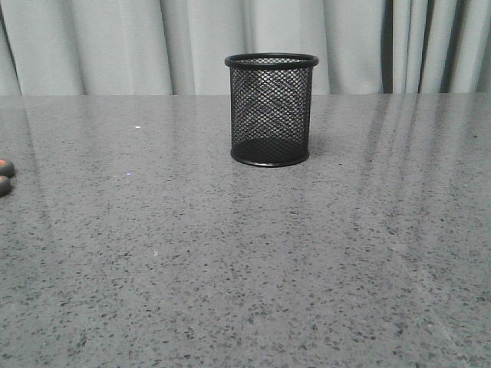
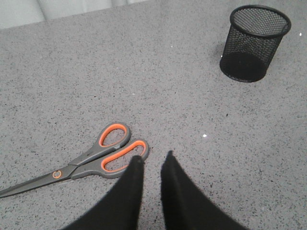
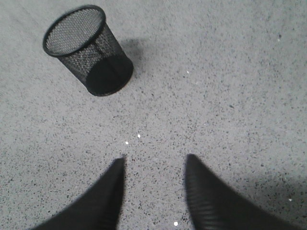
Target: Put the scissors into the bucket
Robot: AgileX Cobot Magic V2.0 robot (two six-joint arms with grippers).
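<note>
The bucket [image 1: 271, 110], a black wire-mesh cup, stands upright and empty at the table's middle back. It also shows in the left wrist view [image 2: 254, 43] and the right wrist view [image 3: 88, 50]. The scissors [image 2: 91, 160] lie flat and closed on the table, with grey and orange handles and dark blades. Only their handle ends show at the left edge of the front view [image 1: 4, 176]. My left gripper [image 2: 153, 156] hovers high above the table, well away from the handle loops, its jaws a narrow gap apart and empty. My right gripper [image 3: 154, 160] is open and empty over bare table, well short of the bucket.
The speckled grey table [image 1: 245, 268] runs back to a pale curtain [image 1: 115, 46]. Neither arm shows in the front view.
</note>
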